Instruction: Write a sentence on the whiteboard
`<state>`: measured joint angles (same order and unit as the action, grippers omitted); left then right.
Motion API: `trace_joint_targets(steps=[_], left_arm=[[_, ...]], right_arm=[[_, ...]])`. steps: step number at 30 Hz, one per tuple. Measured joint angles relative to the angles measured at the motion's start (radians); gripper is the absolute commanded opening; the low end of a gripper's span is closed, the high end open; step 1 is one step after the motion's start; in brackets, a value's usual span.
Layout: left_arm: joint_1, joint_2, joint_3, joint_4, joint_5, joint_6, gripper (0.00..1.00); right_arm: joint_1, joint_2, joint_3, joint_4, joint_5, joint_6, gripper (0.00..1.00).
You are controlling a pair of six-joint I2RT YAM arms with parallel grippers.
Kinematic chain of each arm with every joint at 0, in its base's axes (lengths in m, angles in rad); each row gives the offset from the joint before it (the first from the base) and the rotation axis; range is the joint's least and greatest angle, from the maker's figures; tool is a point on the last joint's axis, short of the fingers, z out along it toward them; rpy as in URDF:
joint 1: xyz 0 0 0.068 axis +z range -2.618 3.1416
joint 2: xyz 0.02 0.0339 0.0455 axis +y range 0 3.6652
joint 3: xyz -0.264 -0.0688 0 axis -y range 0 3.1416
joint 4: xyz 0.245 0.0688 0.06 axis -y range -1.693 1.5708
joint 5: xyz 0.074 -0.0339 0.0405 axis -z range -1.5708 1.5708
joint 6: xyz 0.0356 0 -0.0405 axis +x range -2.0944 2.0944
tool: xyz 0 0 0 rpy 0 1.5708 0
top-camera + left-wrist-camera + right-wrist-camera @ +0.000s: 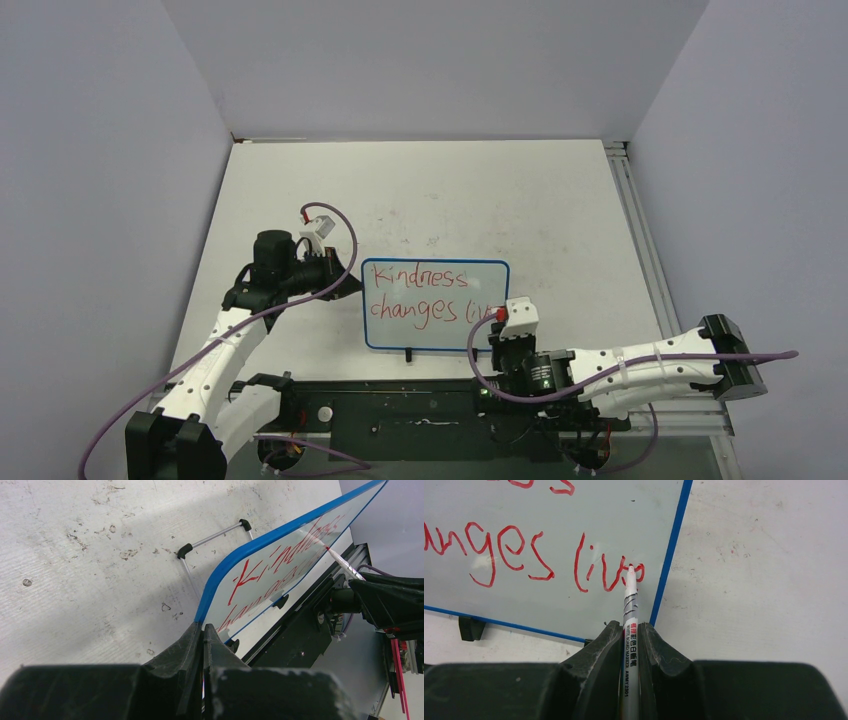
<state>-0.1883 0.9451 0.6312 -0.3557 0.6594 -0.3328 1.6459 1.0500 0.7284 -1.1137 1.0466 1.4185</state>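
Note:
The whiteboard with its thin blue frame stands tilted up near the table's front middle, with "kindness changes liv…" written on it in red. My left gripper is shut on the board's left edge, its jaws pinching the blue frame. My right gripper is shut on a white marker. The marker's red tip touches the board at the last letter of the second line, close to the right frame. The left wrist view shows the marker meeting the board.
A metal wire stand props the board from behind. Two black clips sit on its lower edge. A black base rail runs along the near edge, and an aluminium rail along the table's right side. Grey walls enclose the table.

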Motion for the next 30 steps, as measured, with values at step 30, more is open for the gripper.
trace_joint_targets(steps=[30], left_arm=[[0.0, -0.002, 0.0, 0.0, 0.003, 0.0, 0.0]], right_arm=[[-0.008, 0.003, 0.0, 0.014, -0.044, 0.002, 0.05]])
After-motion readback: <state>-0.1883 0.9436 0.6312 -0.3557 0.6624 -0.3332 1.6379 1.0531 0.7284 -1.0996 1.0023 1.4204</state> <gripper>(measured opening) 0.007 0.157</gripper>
